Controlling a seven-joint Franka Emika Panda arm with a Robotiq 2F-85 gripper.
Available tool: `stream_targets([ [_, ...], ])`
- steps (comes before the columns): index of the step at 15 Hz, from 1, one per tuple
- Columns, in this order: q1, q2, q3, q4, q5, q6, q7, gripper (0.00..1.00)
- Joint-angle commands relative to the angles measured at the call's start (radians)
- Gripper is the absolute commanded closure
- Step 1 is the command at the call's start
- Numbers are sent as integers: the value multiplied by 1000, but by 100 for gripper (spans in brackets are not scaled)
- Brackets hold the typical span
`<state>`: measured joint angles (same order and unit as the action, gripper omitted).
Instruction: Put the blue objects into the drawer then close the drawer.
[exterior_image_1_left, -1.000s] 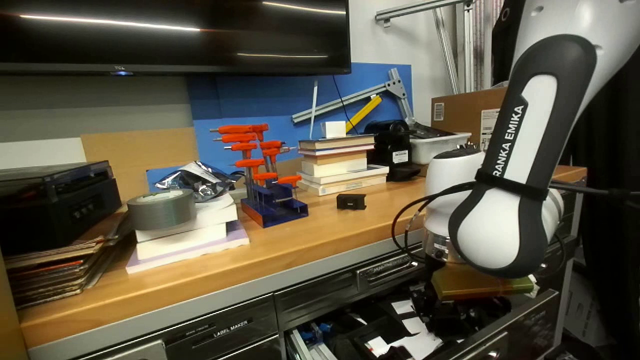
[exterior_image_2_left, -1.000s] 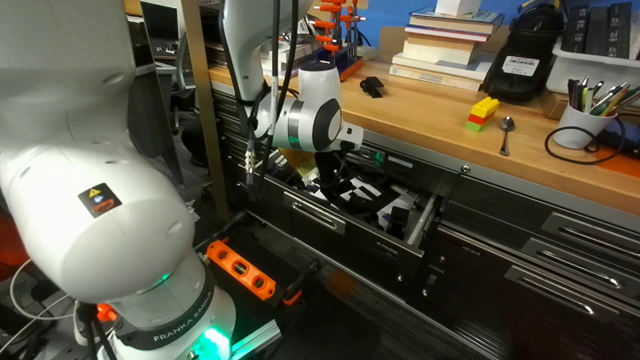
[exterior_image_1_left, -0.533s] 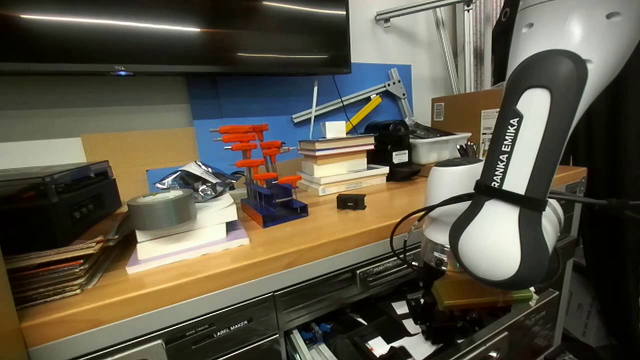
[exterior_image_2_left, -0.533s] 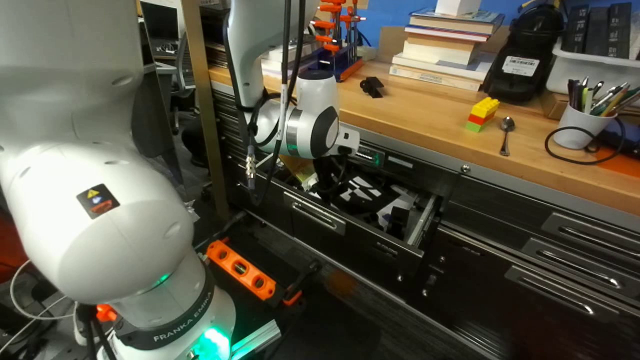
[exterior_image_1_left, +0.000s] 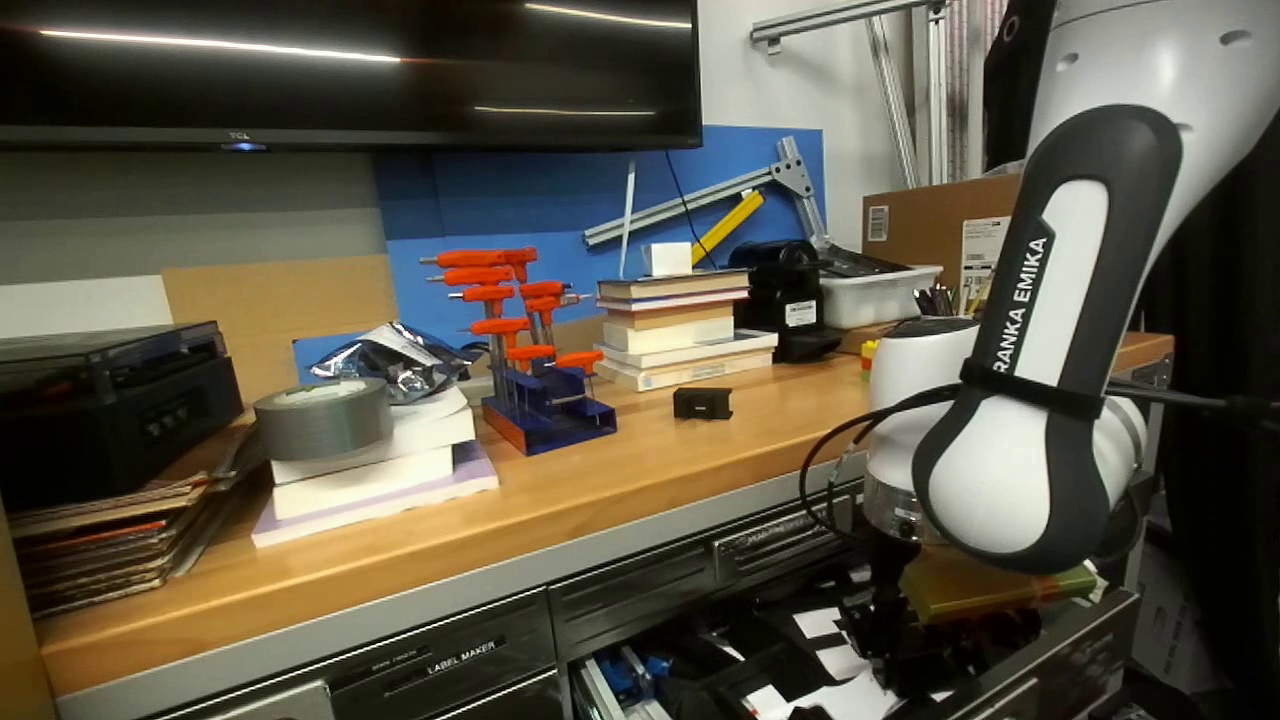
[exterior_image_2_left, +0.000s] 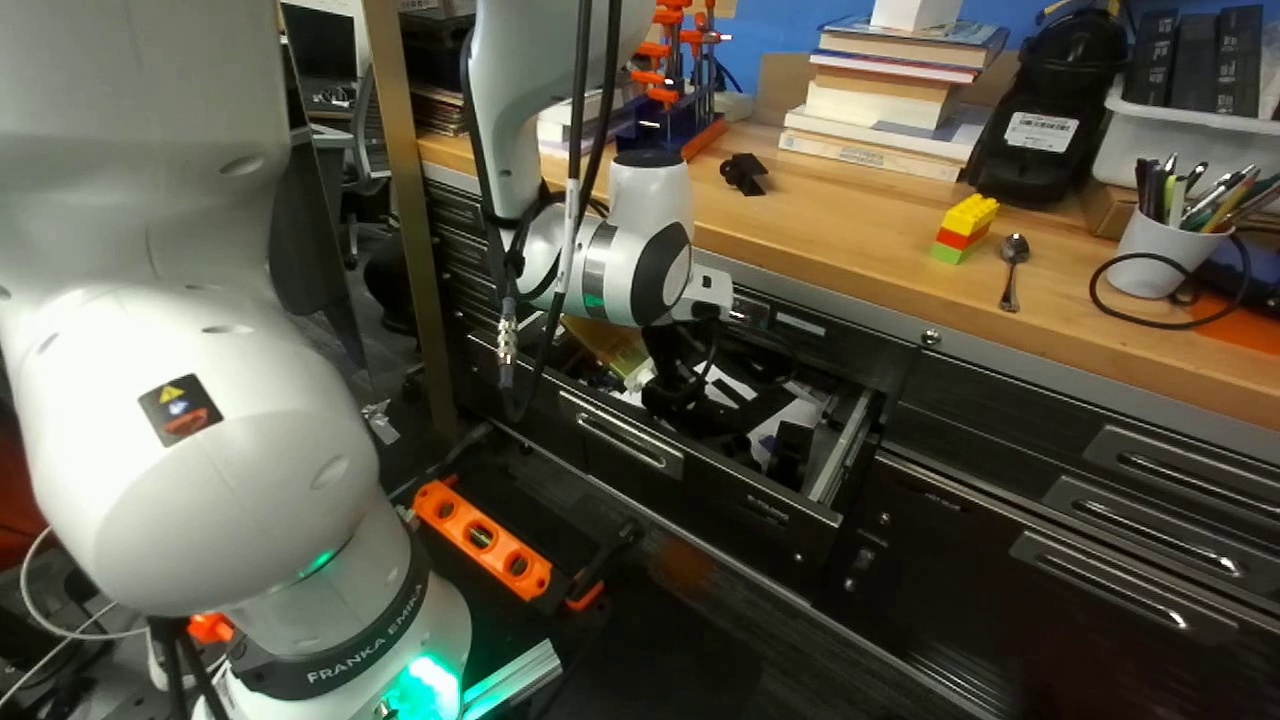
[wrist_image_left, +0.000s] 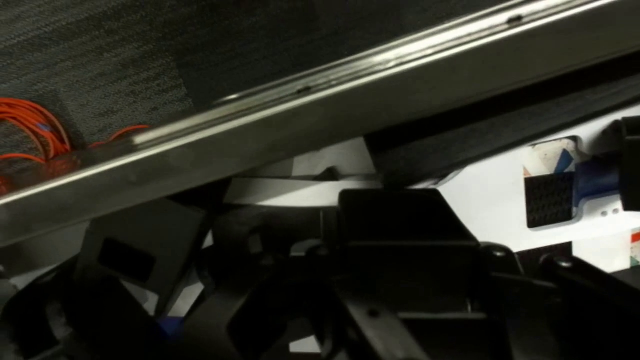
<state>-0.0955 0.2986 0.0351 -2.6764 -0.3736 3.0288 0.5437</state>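
Observation:
The drawer is pulled open; its front shows in both exterior views (exterior_image_1_left: 1080, 645) (exterior_image_2_left: 715, 497) and crosses the wrist view (wrist_image_left: 325, 115). My gripper is down inside it, mostly hidden in an exterior view (exterior_image_1_left: 890, 630) and partly hidden in an exterior view (exterior_image_2_left: 685, 375). In the wrist view, my gripper (wrist_image_left: 407, 250) has a dark chunky piece (wrist_image_left: 405, 220) filling the gap between its fingers, just inside the drawer front. It looks shut on it; the picture there is very dark. A second small dark piece lies on the bench in both exterior views (exterior_image_1_left: 702, 403) (exterior_image_2_left: 743, 174).
Black and white shapes (wrist_image_left: 490, 200) and dark parts (wrist_image_left: 140, 245) lie in the drawer. The bench edge (exterior_image_1_left: 640, 510) overhangs behind it. On the bench are the blue stand with orange-handled hex keys, a book stack (exterior_image_1_left: 680, 340), toy bricks (exterior_image_2_left: 965, 230), a spoon (exterior_image_2_left: 1012, 270) and a pen cup (exterior_image_2_left: 1160, 250).
The arm lowered a little, then shifted toward the drawer front. The drawer has slid slightly further out with it. The dark piece on the bench has not moved.

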Motion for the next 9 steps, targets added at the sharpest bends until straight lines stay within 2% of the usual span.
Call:
stream_targets([
  [1, -42, 17, 12, 6, -3, -46, -68, 72],
  [2, 40, 16, -51, -1, 120, -47, -171, 72],
  [5, 68, 25, -82, 4, 191, -72, -252, 72],
  [6, 77, 23, -88, 5, 213, -87, -271, 25],
  [8, 99, 20, -103, 6, 236, -101, -292, 21],
  [9, 90, 9, -89, 2, 258, -103, -314, 12],
])
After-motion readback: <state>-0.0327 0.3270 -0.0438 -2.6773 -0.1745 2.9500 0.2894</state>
